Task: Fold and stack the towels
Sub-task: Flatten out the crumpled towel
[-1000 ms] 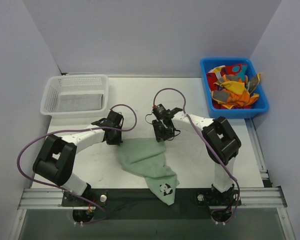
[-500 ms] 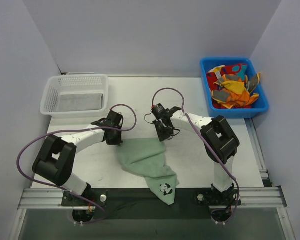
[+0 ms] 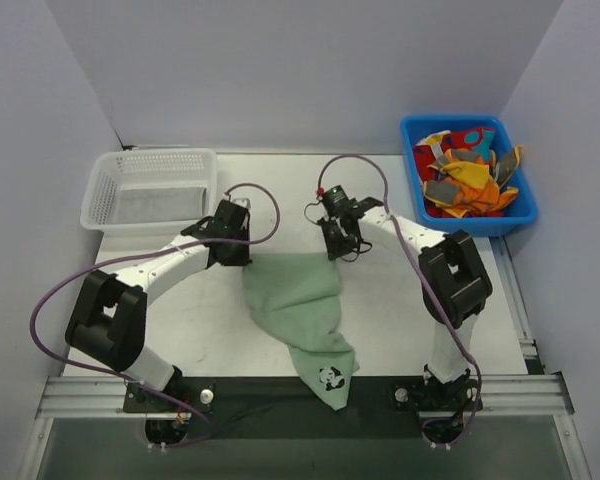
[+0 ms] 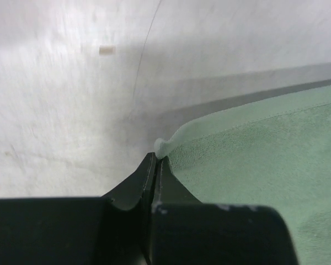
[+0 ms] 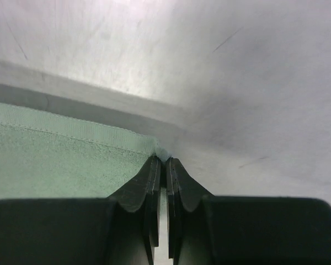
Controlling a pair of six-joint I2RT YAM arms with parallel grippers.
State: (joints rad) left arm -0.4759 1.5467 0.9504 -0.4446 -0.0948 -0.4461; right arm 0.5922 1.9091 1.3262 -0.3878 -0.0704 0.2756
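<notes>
Higher in frame than before, my left end effector (image 3: 242, 263) and right end effector (image 3: 334, 254) each clench a green towel (image 3: 300, 300) corner.

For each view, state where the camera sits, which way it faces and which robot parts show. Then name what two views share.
Top external: above and behind the robot, looking down on the table; left arm and right arm show whole.
Left wrist: on the left arm, looking along the shut left gripper at a pinched green towel corner.
Right wrist: on the right arm, looking along the shut right gripper at another corner.
Shared: both wrist views show that towel and bare table.
</notes>
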